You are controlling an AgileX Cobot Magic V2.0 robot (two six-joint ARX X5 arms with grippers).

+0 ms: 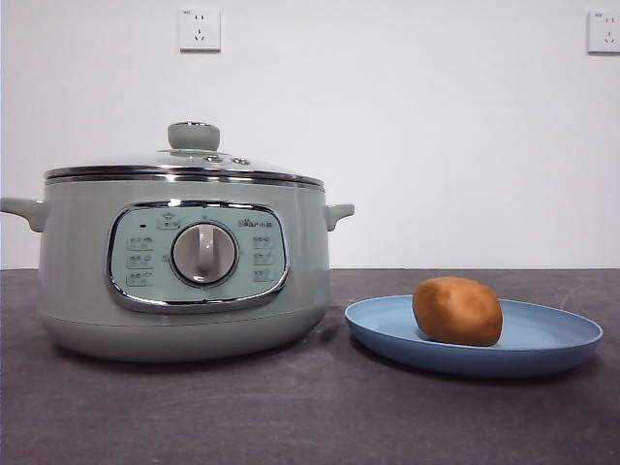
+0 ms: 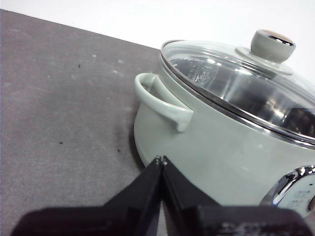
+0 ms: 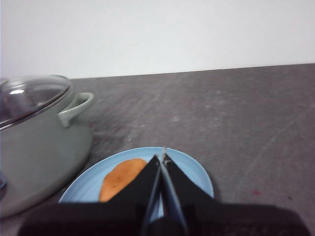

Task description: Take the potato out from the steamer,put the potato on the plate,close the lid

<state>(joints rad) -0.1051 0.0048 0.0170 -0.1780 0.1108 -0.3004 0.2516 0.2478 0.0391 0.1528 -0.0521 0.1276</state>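
Dark grey worktop [image 1: 291,417] under a white wall is what I see. On it, the potato [image 1: 457,311] lies on the blue plate [image 1: 567,339], just beside the steamer [image 1: 184,266], whose glass lid [image 2: 231,81] sits closed on the rim. My left claw [image 2: 161,159] hangs pinched shut near the steamer's side handle [image 2: 162,101]; my right claw [image 3: 161,157] is shut too, empty, above the plate.
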